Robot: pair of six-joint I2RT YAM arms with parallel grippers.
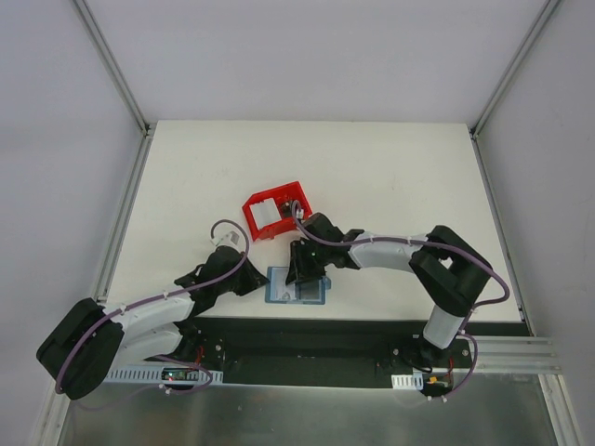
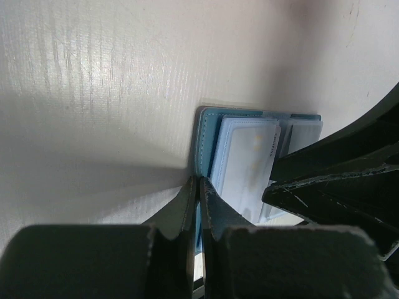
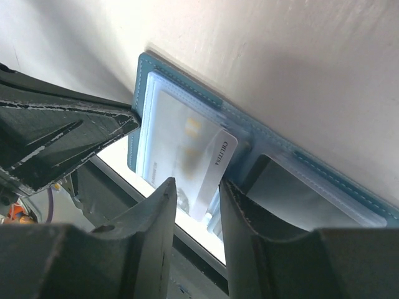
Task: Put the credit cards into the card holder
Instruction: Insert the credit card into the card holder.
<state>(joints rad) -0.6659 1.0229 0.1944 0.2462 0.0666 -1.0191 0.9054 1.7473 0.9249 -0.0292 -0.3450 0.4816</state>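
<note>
Card holder (image 1: 297,289): spread open and flat on the table (image 1: 390,186), by its near edge, between the two claws.
Credit card (image 3: 190,152): pale; mostly under the clear window of the holder's left pocket, long edge poking out toward the holder's centre fold; long axis front to back, parallel to the fold.
Right claw (image 3: 196,185): over the holder's fold, fingers a narrow gap apart, astride the card's free edge; no firm hold visible, contact unclear.
Left claw (image 2: 198,182): pinched tight on the holder's outer left edge, pinning it down.
Coming move, as a judgement: push along the card's short axis, away from the fold and toward the pinned edge; right arm the nearer.
Room: tight on the holder's near side, with the table edge just beside it; left claw blocking the holder's left edge; open table behind the holder.
Red bin (image 1: 276,211): behind the holder, near but apart; something pale inside.
Risk: card skewing in the pocket mouth on an off-axis push.
</note>
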